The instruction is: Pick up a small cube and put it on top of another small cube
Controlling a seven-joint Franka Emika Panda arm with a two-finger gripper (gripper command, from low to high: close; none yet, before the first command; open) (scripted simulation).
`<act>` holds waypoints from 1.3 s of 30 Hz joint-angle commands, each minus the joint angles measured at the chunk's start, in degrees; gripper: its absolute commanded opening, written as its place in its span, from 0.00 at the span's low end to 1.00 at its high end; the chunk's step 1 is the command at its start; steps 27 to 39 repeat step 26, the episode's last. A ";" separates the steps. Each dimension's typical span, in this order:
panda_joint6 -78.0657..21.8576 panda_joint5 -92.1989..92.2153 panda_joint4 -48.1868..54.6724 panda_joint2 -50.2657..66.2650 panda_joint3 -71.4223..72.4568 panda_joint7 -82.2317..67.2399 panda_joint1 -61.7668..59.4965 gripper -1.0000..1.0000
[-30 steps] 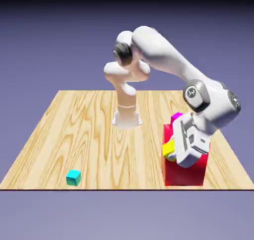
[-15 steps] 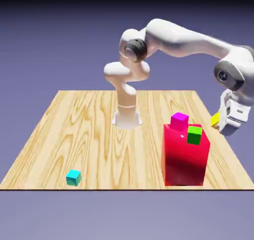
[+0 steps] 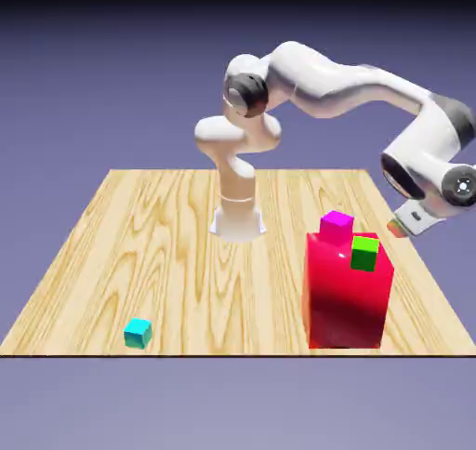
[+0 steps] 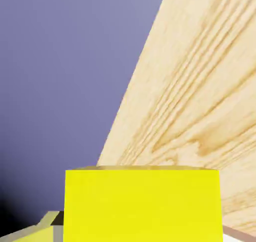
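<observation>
Item: yellow cube, small, plain. We found it clenched in the gripper, aloft off the exterior view's right table edge. We judged it light, rigid, smooth-faced; best held by opposite flat sides. Destination: green cube, resting atop the red block.

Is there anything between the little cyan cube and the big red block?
No. In the exterior view only bare table lies between the cyan cube and the red block.
</observation>
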 commanded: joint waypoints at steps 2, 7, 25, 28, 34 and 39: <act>-0.26 4.69 -0.73 0.08 -1.12 4.96 -0.43 0.00; -1.26 15.21 -2.12 0.28 -4.46 17.42 -2.68 0.00; -0.40 22.71 -9.71 -2.88 -13.34 35.74 -13.86 1.00; -1.77 22.51 -7.64 -2.16 -13.52 36.60 -14.34 1.00; -1.77 22.51 -7.64 -2.16 -13.52 36.60 -14.34 1.00; -1.77 22.51 -7.64 -2.16 -13.52 36.60 -14.34 1.00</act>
